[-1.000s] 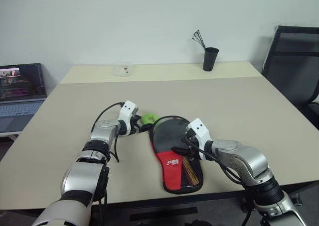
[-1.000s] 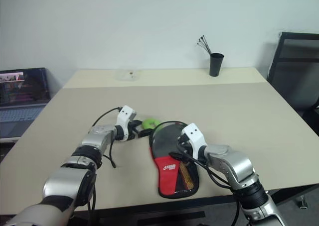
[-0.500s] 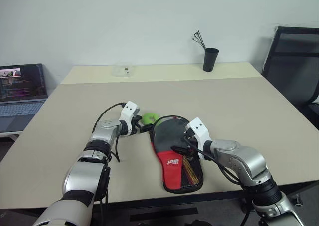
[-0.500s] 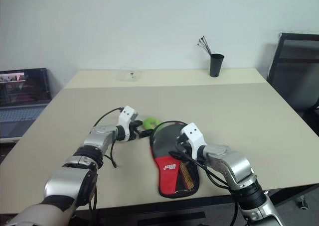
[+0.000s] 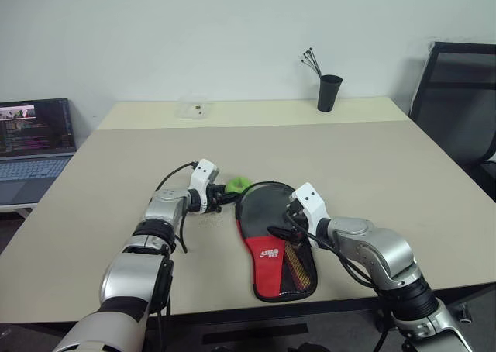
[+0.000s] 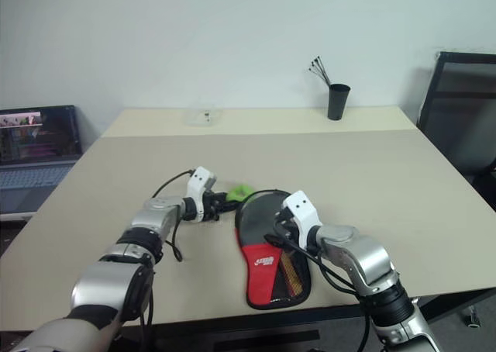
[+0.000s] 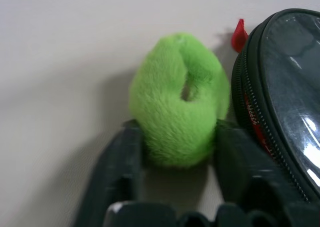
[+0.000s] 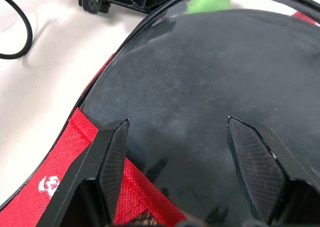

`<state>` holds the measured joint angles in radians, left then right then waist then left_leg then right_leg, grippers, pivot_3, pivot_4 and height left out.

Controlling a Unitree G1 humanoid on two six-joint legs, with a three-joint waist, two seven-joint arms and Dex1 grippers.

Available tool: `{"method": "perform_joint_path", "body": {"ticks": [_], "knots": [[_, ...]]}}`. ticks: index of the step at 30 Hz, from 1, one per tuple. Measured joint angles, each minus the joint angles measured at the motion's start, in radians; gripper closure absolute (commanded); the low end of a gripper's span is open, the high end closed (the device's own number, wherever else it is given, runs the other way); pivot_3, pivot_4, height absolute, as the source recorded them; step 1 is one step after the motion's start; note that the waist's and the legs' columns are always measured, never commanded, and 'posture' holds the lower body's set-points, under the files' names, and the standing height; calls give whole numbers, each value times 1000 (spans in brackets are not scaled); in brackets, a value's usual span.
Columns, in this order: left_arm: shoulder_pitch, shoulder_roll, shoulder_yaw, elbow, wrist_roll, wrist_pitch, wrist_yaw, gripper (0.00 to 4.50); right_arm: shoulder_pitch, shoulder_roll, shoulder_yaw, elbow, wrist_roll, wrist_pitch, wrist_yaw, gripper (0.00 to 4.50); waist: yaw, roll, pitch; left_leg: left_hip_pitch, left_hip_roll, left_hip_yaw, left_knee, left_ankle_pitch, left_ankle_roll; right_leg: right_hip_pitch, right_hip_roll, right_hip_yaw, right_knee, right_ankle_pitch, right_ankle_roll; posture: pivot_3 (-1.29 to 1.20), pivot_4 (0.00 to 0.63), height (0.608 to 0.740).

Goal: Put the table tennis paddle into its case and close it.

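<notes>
While the left gripper (image 7: 180, 142) pinches a green plush (image 7: 177, 99) beside the case (image 5: 275, 239), the right gripper (image 8: 182, 152) hovers spread over the paddle (image 8: 210, 87).

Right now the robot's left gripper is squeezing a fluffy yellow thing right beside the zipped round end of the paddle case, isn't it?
Nearly right, but the colour is off: the fluffy thing is bright green, not yellow. The left wrist view shows it clearly, pinched between the left gripper's two fingers and lying right beside the zipped round end of the case.
</notes>
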<state>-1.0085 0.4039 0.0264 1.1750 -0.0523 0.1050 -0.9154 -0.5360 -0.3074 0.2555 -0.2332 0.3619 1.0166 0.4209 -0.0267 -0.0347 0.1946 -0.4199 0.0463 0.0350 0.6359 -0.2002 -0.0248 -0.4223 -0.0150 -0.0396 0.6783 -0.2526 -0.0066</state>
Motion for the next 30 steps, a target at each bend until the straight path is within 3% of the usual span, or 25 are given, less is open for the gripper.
{"method": "perform_joint_path", "body": {"ticks": [2, 4, 13, 22, 30], "knots": [[1, -4, 0, 0, 0, 1, -5, 4187, 0, 0, 0, 0, -6, 0, 0, 1063, 0, 0, 0, 0, 0, 0, 0, 0, 0, 0, 0, 0, 0, 0, 0, 0, 150, 740], [1, -6, 1, 0, -1, 1, -1, 4487, 0, 0, 0, 0, -11, -1, 0, 1063, 0, 0, 0, 0, 0, 0, 1, 0, 0, 0, 0, 0, 0, 0, 0, 0, 150, 740], [3, -8, 22, -12, -11, 1, 20, 4487, -1, 2, 20, 34, -70, -53, 7, 1063, 0, 0, 0, -1, 0, 0, 3, 0, 0, 0, 0, 0, 2, 0, 0, 0, 150, 740], [6, -11, 21, -199, -31, 27, -19, 4487, 11, -48, 122, 38, -152, -146, 57, 1063, 0, 0, 0, -1, 0, -1, 5, 0, 0, 1, 0, -1, 2, 0, 0, 0, 150, 740], [-52, -32, -56, -110, 54, -81, 37, 4487, 25, -69, 121, 21, -162, -149, 72, 1063, 4, -1, -1, -1, 0, -1, 7, 0, 0, 2, -1, -1, 1, 1, 1, 0, 150, 740]]}}
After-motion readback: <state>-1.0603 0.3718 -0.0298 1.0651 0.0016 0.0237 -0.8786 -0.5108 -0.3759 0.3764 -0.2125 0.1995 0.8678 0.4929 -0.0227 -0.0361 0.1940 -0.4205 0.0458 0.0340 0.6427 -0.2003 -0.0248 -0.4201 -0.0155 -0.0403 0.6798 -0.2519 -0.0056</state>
